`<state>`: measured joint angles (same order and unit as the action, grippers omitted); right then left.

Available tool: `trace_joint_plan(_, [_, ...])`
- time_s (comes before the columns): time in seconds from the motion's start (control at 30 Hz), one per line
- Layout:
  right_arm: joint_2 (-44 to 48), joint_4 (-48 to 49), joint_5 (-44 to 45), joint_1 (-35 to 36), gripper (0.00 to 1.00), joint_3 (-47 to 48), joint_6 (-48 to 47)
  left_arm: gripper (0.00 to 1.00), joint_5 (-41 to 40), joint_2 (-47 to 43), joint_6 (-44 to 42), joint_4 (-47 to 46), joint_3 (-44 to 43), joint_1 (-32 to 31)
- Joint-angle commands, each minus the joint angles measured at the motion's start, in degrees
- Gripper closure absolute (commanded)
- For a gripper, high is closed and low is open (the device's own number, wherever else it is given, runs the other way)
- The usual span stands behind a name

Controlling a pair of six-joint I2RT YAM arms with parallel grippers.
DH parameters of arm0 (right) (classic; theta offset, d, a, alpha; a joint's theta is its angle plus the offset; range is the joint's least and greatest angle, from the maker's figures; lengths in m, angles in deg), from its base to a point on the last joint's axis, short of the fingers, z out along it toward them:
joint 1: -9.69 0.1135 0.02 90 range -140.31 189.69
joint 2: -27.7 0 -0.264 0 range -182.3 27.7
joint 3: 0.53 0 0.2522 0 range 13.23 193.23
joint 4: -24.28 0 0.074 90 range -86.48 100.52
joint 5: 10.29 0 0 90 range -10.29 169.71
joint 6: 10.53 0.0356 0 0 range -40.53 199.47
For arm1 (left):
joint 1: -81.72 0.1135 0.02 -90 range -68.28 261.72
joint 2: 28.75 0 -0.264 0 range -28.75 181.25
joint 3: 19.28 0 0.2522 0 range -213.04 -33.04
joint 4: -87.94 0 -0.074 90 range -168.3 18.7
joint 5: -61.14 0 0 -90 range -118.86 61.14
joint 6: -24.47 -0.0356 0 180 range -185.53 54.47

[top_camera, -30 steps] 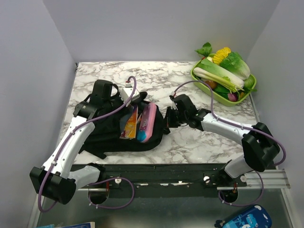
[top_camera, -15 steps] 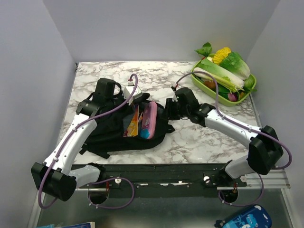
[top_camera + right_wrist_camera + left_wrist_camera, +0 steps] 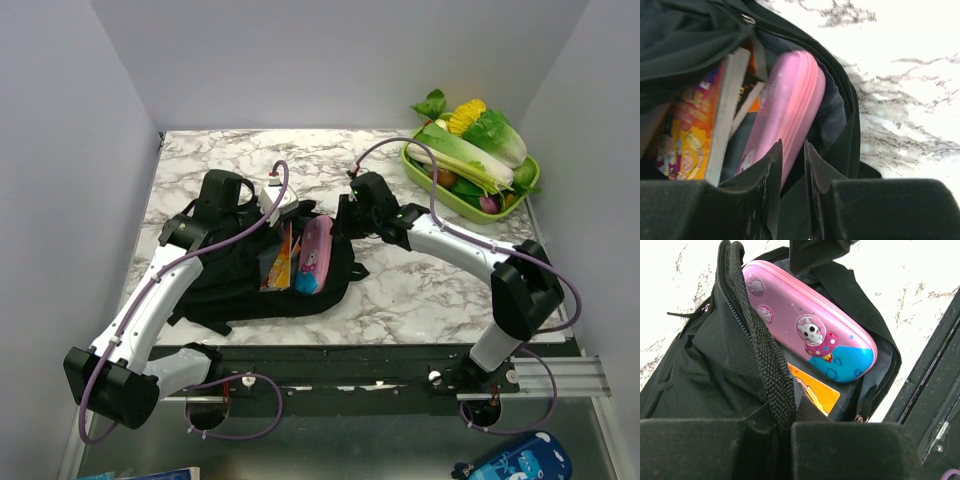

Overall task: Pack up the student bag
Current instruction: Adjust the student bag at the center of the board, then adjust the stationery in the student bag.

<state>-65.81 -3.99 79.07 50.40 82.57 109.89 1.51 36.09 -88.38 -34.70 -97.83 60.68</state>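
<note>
The black student bag [image 3: 225, 280] lies open at the table's left-centre. In its mouth stand a pink pencil case [image 3: 314, 255] [image 3: 810, 332] [image 3: 790, 110] and an orange book [image 3: 277, 258] [image 3: 687, 135]. My left gripper [image 3: 288, 208] [image 3: 785, 422] is shut on the bag's woven black strap [image 3: 771, 375] at the far rim of the opening. My right gripper [image 3: 342, 217] [image 3: 791, 146] hovers at the bag's right rim [image 3: 852, 125], just over the pink case. Its jaws stand a narrow gap apart, and I see nothing clamped between them.
A green tray [image 3: 523, 194] heaped with vegetables sits at the far right corner. Grey walls close in the left, back and right. The black rail [image 3: 350, 360] with the arm bases runs along the near edge. A blue case [image 3: 515, 462] lies below the table.
My right gripper has opened from shut and moved back and left along the bag's rim. The left gripper has shifted slightly to the right with the strap, and the bag's mouth moved with it.
</note>
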Motion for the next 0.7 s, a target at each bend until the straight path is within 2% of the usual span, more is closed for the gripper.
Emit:
trace_joint_plan(0.0, [-4.0, -0.6, -2.4, 0.3, 0.76, -0.4, 2.2, 0.91, 1.7, -1.7, -0.5, -1.2, -0.2, -0.2])
trace_joint_plan(0.3, [-7.1, -1.0, -8.1, 4.7, 0.94, -0.9, 3.7, 0.91, 2.7, -0.7, -0.7, -1.8, -0.6, -0.6])
trace_joint_plan(0.47, [-7.2, -0.3, -13.4, 6.8, 0.96, -1.4, 3.5, 0.91, 3.9, -0.3, -1.0, -1.1, -0.7, -1.2])
trace_joint_plan(0.57, [-4.4, -4.7, -8.7, 6.6, 0.91, -1.1, 2.3, 0.90, 6.8, -0.2, -2.2, 1.2, -0.6, -2.3])
trace_joint_plan(0.6, [-3.4, -6.0, -5.9, 5.7, 0.81, -0.9, 1.2, 0.88, 8.1, -0.2, -2.8, 3.6, -0.6, -2.6])
trace_joint_plan(0.67, [0.8, -8.8, -3.4, 4.3, 0.74, -1.1, 0.3, 0.83, 9.5, -0.2, -5.4, 6.6, -1.0, -3.7])
